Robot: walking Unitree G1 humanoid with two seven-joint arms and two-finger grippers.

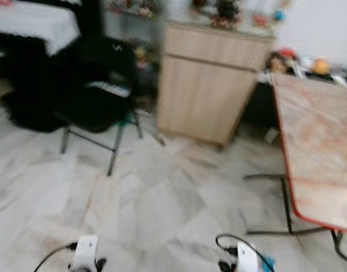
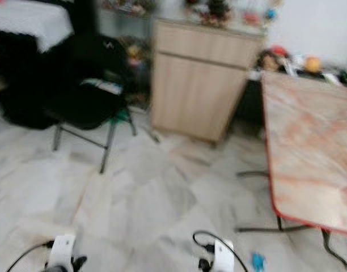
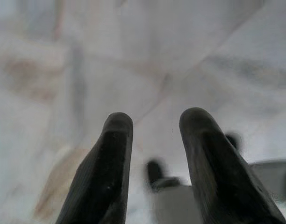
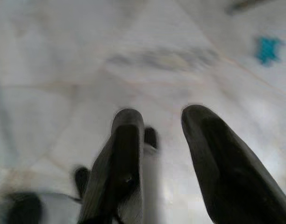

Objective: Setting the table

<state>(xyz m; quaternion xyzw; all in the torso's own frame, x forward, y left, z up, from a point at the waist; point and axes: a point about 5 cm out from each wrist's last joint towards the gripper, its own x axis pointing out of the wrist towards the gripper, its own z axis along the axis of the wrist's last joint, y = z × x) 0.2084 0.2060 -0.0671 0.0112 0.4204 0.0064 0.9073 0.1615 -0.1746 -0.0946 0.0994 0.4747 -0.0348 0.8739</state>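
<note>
Table: the folding table (image 1: 318, 153) stands at the robot's right, with a pale marbled top, a red rim and dark metal legs; the part of the top in view carries nothing that can be made out.
Cabinet: a light wooden cabinet (image 1: 210, 85) stands ahead against the wall, left of the table, with small blurred objects along its top.
Chair: a black folding chair (image 1: 100, 96) stands left of the cabinet, something flat and pale lying on its seat.
Clutter: coloured items (image 1: 301, 63), too blurred to name, lie beyond the table's far edge.
Floor: pale marbled tiles (image 1: 162, 209) cover the ground between the robot and the furniture; a small blue scrap (image 4: 268, 49) lies on them near the table's legs.
Left gripper: the left gripper (image 3: 154, 126) hangs low over the tiles, its two black fingers parted by a moderate gap and holding nothing.
Right gripper: the right gripper (image 4: 164, 123) also hangs over the tiles, fingers likewise apart and empty.
Sharpness: the head views are blurred.
</note>
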